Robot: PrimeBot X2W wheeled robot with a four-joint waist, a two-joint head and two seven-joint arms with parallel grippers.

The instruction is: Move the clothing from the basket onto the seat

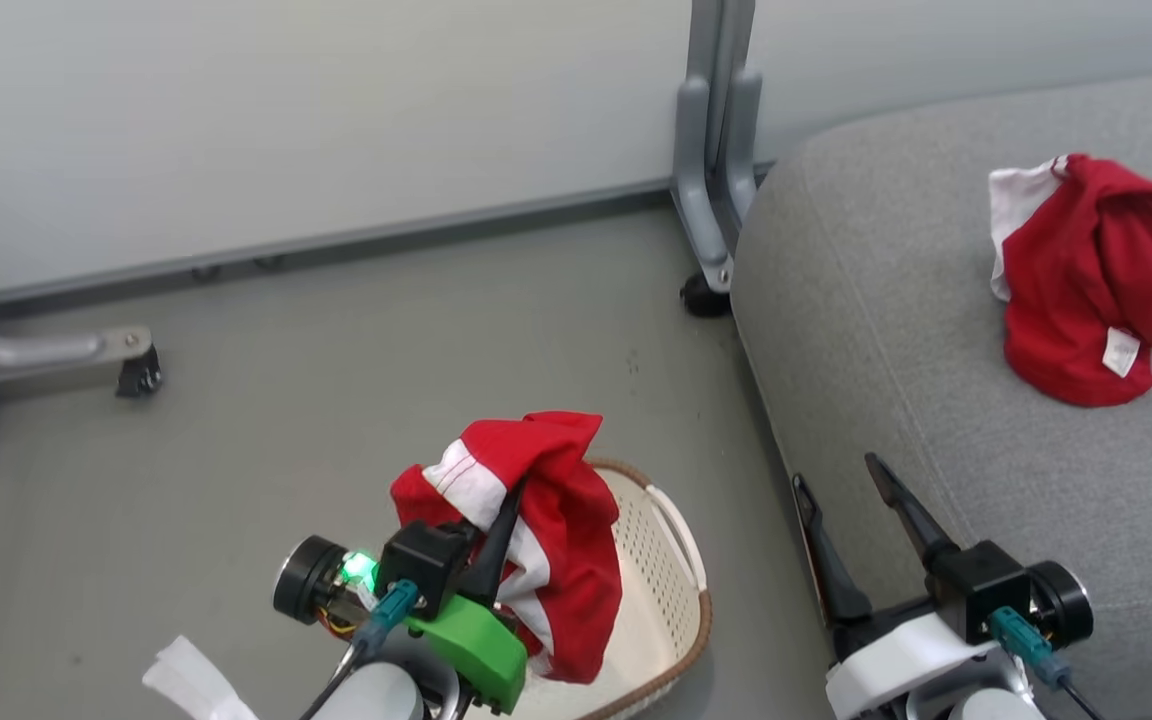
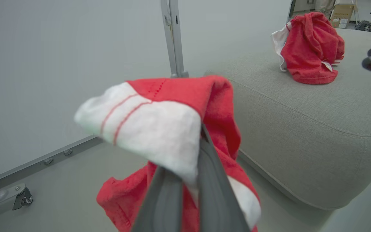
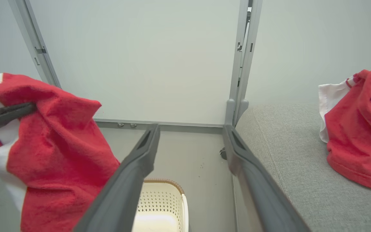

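Left gripper [image 1: 514, 495] is clamped fully together on one red garment [image 1: 561, 540], with the jaws pinching it by the white striped trim. I note the cloth hangs clear above the basket [image 1: 704, 610], which stands on the floor [image 1: 336, 400] at 6 o'clock in my head view; its inside is mostly hidden behind the cloth. Right gripper [image 1: 834, 470] sits at 5 o'clock, jaws spread wide with nothing between them, tips at the near edge of the seat [image 1: 936, 330]. At 2 o'clock a second red garment [image 1: 1076, 300], white label [image 1: 1122, 352] showing, lies crumpled on the seat, well apart from both grippers.
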